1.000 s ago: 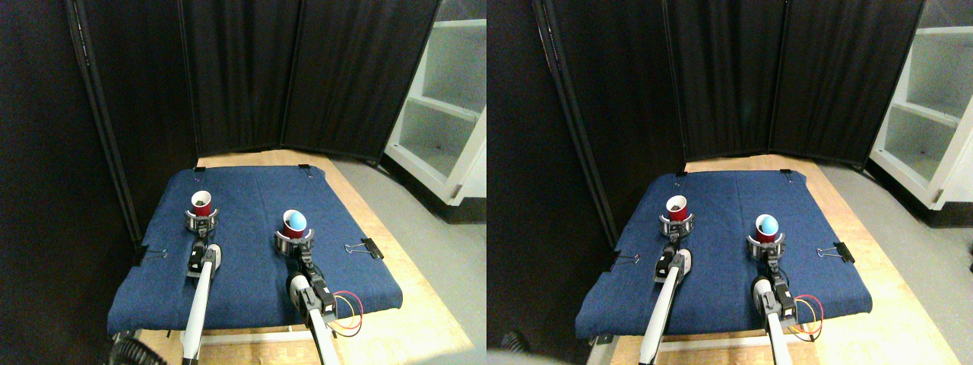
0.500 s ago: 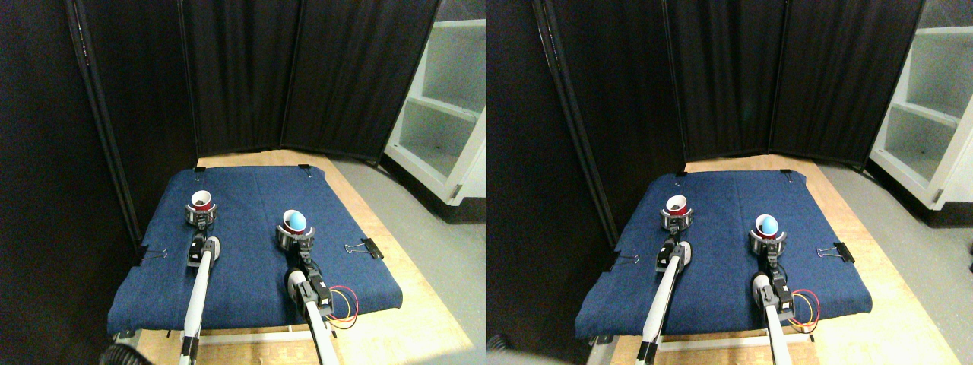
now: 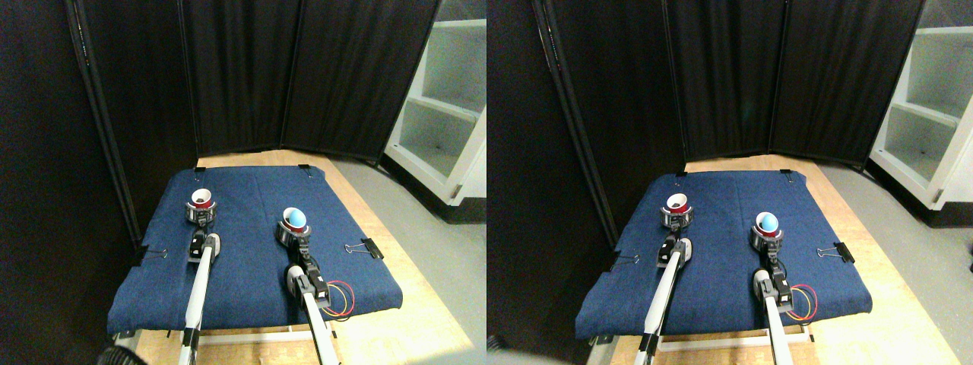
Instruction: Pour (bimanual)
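Two red cups on a blue cloth (image 3: 251, 281) spread over the counter (image 3: 403, 304), one at the end of each manipulator.

Left cup (image 3: 201, 200): upright, white inside, small dark contents at the bottom; seated within the ring-like fingers of the left gripper (image 3: 201, 215), which wrap its lower wall. Whether yet held, unclear; exact gap of the fingers too small to tell.

Right cup (image 3: 294, 221): upright or slightly tipped, mouth filled by a pale blue rounded thing (image 3: 295, 219), possibly a ball; likewise seated within the fingers of the right gripper (image 3: 292, 237), low on the wall. Not yet held; these fingers are still closing.

Left cup well apart from the right fingers, to their left and a little farther off; right cup correspondingly to the right of the left fingers and nearer the robot.

Handling, as judged: thin plastic party cups, very light, walls springy and easily crushed, surface smooth and tapered, so liable to slide upward out of a loose hold. Best taken around the lower to middle wall, as here, with mild squeeze only; rim left free for pouring. Blue contents likely light and apt to roll out suddenly once tilted; dark contents small and loose.

Nearby, beyond the fingers: binder clips (image 3: 363, 247) pinning the cloth at its edges, red and yellow wires (image 3: 342, 298) beside the right manipulator, a black curtain (image 3: 243, 76) behind, white shelving (image 3: 445, 106) to the right.
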Motion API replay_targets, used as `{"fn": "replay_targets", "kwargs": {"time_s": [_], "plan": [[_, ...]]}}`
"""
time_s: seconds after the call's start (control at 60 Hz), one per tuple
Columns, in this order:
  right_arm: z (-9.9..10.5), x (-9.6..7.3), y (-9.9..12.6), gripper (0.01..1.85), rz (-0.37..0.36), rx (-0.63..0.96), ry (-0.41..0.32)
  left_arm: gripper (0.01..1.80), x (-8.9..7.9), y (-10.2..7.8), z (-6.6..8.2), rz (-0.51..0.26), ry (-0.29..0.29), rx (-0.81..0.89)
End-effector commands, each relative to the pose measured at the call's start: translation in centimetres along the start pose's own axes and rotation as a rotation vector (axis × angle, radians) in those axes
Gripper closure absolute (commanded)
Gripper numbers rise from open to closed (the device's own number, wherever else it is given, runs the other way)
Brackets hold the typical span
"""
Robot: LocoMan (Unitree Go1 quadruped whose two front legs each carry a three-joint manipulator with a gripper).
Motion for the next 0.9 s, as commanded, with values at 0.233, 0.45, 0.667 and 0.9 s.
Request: {"fn": "replay_targets", "kwargs": {"time_s": [0.233,0.45,0.667,0.9], "plan": [[-0.3,0.6,0.5,1.39,0.065,-0.033,-0.045,1.48,0.4,0.7,0.0,0.006,-0.098,0.115],[-0.6,0.5,0.7,1.53,0.081,-0.058,-0.138,1.48,0.2,0.7,0.2,-0.002,-0.067,0.15],[-0.2,0.0,1.2,1.53,0.097,-0.108,-0.138,1.48,-1.4,-0.9,0.1,-0.031,-0.023,0.193],[0.2,-0.7,2.4,1.53,0.115,-0.087,-0.143,1.48,-3.7,-4.0,-0.1,-0.089,0.083,0.258]]}}
